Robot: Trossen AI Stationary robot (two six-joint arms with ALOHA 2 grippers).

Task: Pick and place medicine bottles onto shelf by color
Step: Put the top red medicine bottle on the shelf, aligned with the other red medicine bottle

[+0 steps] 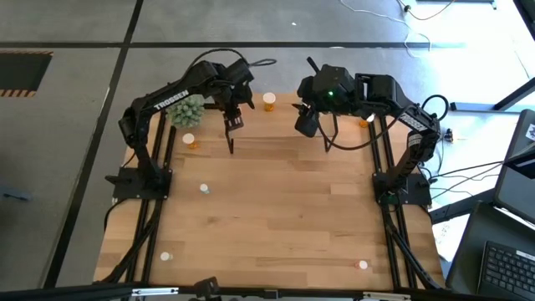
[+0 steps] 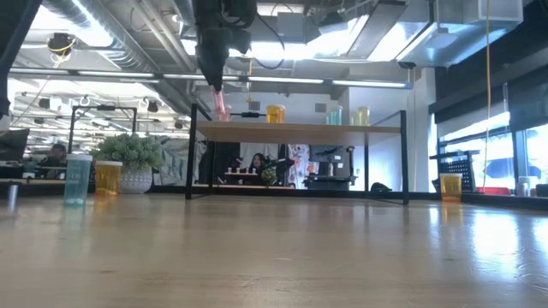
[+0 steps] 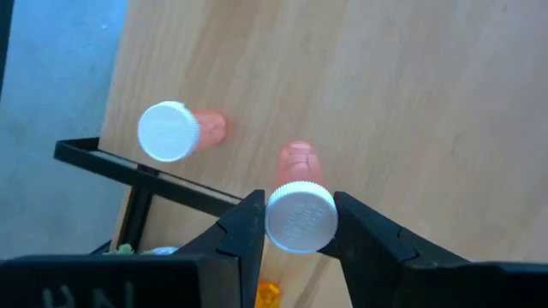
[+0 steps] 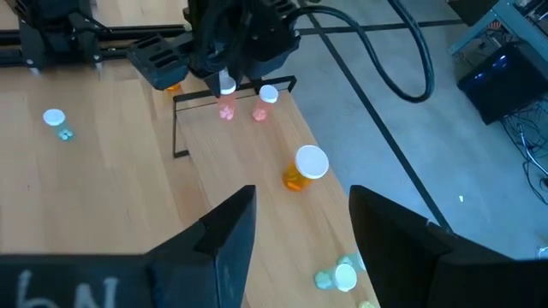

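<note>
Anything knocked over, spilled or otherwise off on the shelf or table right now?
Nothing stands out. The left gripper holds a pink bottle by its cap over the shelf, beside an upright pink bottle. An orange bottle and pale green ones stand on the shelf. The right gripper waits open above it.

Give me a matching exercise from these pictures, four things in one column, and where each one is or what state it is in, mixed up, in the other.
Things:
1. pink bottle
2. second pink bottle
3. right gripper
4. potted plant

States:
A. open, holding nothing
B. standing free on the shelf
C. gripped by the left gripper
D. on the table by the left arm

Pairs: 1-C, 2-B, 3-A, 4-D
</note>
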